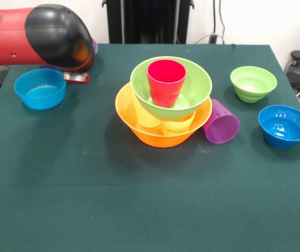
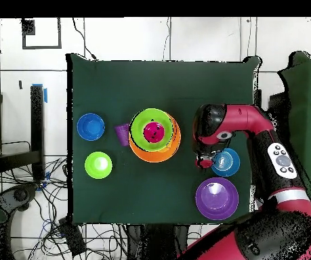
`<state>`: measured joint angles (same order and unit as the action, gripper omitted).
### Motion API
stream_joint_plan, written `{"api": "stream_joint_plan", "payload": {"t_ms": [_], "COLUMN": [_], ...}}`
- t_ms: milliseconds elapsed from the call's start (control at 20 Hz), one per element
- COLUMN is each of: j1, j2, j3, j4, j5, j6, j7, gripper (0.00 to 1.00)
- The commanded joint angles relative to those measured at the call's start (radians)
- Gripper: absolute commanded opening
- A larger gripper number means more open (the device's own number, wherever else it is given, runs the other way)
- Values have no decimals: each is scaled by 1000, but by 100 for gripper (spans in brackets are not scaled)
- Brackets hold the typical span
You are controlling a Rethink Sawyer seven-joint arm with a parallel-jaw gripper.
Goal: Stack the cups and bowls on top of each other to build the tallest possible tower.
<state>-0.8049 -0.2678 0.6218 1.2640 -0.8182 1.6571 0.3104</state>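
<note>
The tower stands mid-table: a large orange bowl holds two yellow cups, and a large lime green bowl rests on them. A red-pink cup stands upright inside the green bowl. A purple cup lies on its side against the orange bowl. My gripper hangs low at the rim of a small blue bowl, on the tower's side of it, mostly hidden by the arm's black head.
A small lime green bowl and a second small blue bowl sit on the side away from the arm. A large purple bowl lies near the robot's base. The table has a dark green cloth.
</note>
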Motion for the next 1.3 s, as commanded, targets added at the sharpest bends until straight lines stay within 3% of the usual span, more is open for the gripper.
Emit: {"api": "stream_joint_plan", "payload": {"t_ms": [50, 100, 600, 1300], "j1": [5, 4, -5, 0], "j2": [16, 15, 13, -151], "j3": [3, 4, 7, 35], "j4": [-55, -54, 11, 87], "j5": [-65, -65, -33, 58], "j6": [-23, -24, -82, 10], "j7": [-265, -268, -187, -140], "gripper": [0, 100, 100, 100]}}
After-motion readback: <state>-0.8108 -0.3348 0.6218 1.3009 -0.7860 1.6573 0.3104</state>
